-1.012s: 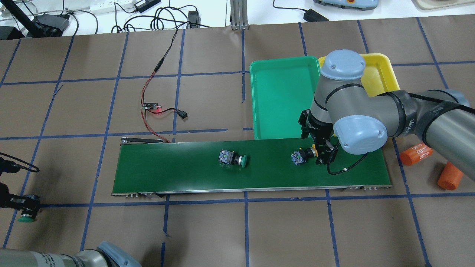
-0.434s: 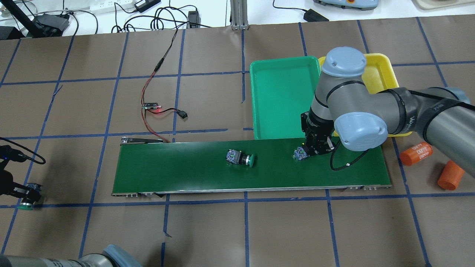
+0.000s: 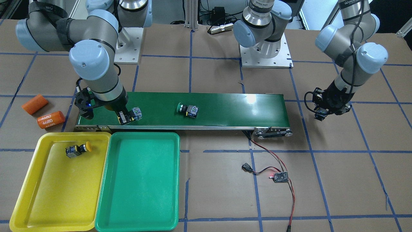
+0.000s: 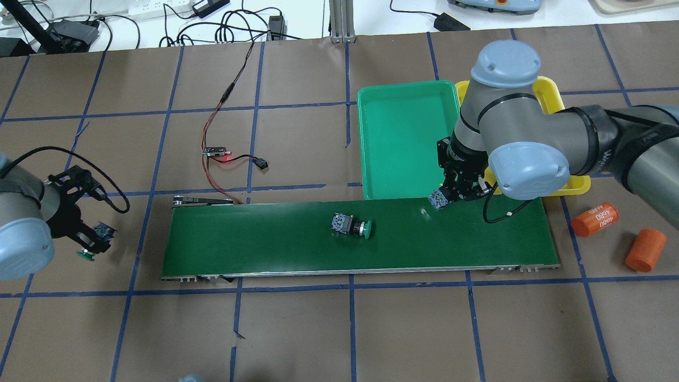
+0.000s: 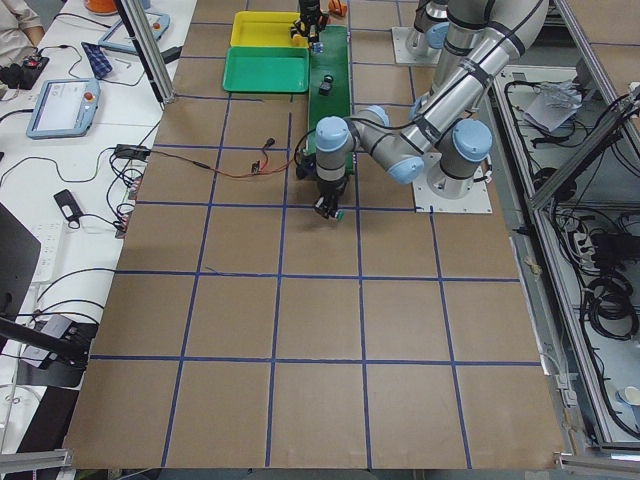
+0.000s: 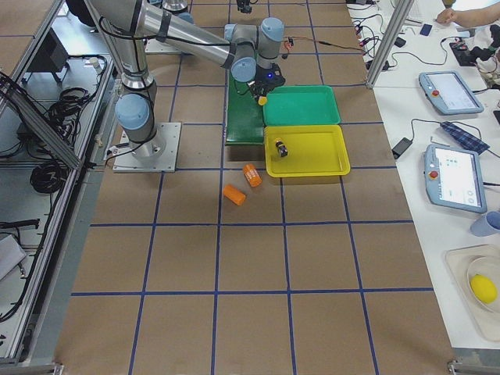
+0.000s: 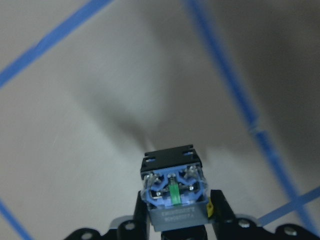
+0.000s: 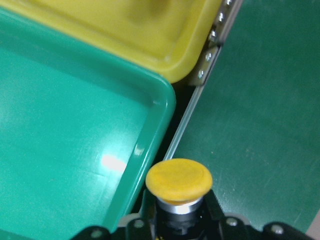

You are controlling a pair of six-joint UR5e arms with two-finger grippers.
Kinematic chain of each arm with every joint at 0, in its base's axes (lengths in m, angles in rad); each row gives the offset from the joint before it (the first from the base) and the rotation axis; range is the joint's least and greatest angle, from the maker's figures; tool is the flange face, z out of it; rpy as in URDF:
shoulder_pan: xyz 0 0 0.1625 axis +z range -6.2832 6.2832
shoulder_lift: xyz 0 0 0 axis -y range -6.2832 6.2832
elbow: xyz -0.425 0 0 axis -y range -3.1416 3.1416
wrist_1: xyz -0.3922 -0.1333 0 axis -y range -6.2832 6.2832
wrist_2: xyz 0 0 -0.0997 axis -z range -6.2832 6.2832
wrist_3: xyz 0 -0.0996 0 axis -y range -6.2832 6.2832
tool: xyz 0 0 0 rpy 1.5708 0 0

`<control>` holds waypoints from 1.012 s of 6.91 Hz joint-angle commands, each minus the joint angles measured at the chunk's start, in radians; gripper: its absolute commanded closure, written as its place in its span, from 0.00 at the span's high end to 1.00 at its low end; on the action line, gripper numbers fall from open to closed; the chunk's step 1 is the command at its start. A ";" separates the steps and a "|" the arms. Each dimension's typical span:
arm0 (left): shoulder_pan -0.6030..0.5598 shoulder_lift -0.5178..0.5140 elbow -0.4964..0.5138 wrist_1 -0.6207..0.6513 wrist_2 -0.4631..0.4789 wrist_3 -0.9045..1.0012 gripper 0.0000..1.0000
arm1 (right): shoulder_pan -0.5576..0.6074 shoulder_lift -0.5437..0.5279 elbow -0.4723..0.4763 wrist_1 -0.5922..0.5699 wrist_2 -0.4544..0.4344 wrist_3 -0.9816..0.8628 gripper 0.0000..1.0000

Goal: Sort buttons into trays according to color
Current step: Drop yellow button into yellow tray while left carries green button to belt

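Note:
My right gripper (image 4: 452, 193) is shut on a yellow-capped button (image 8: 179, 180) and holds it above the belt's far edge, beside the corner of the green tray (image 4: 403, 132). The yellow tray (image 3: 54, 193) holds another yellow button (image 3: 77, 150). A green-capped button (image 4: 351, 225) lies on its side in the middle of the dark green conveyor belt (image 4: 254, 239). Off the belt's left end, my left gripper (image 4: 89, 242) is shut on a second green button (image 7: 172, 192) and holds it above the brown table.
Two orange cylinders (image 4: 594, 219) (image 4: 645, 249), one marked 4680, lie right of the belt. A small circuit board with red and black wires (image 4: 216, 152) sits behind the belt's left end. Both trays stand side by side against the belt's far edge.
My right gripper closed on the yellow button and lifted it off the belt toward the trays. The loose green button rode rightward on the belt. My left arm moved up and inward with its green button.

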 commanded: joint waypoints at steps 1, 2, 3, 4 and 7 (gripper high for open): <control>-0.277 0.049 0.094 -0.194 -0.040 0.006 0.02 | -0.215 0.033 -0.026 -0.033 -0.015 -0.221 0.00; -0.411 0.070 0.096 -0.216 -0.040 0.008 0.02 | -0.252 0.079 -0.065 -0.094 -0.011 -0.283 0.00; -0.523 0.075 0.097 -0.213 -0.048 0.009 0.03 | -0.254 0.150 -0.126 -0.121 -0.007 -0.288 0.00; -0.646 0.073 0.097 -0.193 -0.046 0.026 0.04 | -0.254 0.200 -0.176 -0.127 -0.010 -0.279 0.22; -0.754 0.043 0.088 -0.121 -0.043 0.032 0.20 | -0.248 0.203 -0.178 -0.190 -0.011 -0.267 1.00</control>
